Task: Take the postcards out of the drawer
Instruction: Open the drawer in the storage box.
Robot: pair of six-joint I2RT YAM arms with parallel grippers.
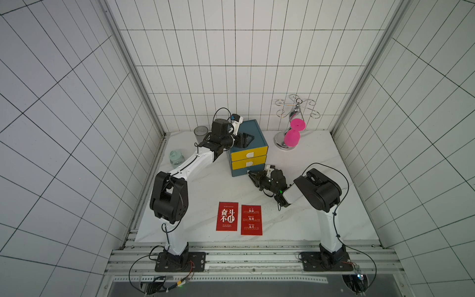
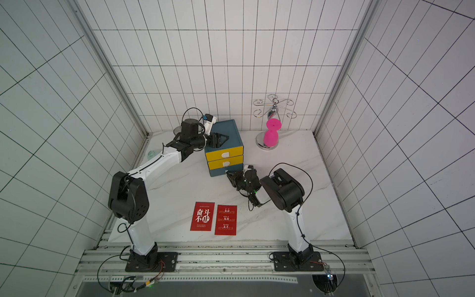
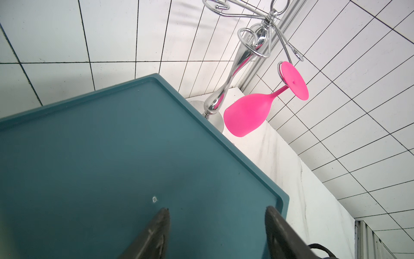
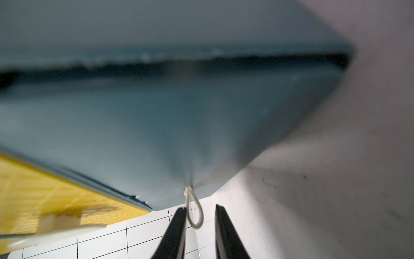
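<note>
Two red postcards [image 1: 227, 216] [image 1: 251, 219] lie flat side by side near the table's front edge, seen in both top views [image 2: 202, 216] [image 2: 225, 219]. The teal cabinet [image 1: 253, 128] [image 2: 230, 128] has two yellow drawers and a teal bottom drawer [image 1: 240, 171] [image 4: 179, 123], whose front stands in line with those above. My left gripper [image 1: 250, 138] [image 2: 222, 138] [image 3: 217, 209] rests open on the cabinet top [image 3: 112, 145]. My right gripper [image 1: 250, 174] [image 2: 228, 176] [image 4: 200, 207] is at the bottom drawer's white pull loop [image 4: 196, 226]. The loop hangs between its narrowly open jaws, against one finger.
A chrome rack holding an upside-down pink glass [image 1: 295, 128] [image 3: 248, 114] stands at the back right. A grey cup [image 1: 200, 132] and a pale green jar [image 1: 176, 158] sit left of the cabinet, by the left arm. The white marble table [image 1: 308, 218] ends at a metal rail in front.
</note>
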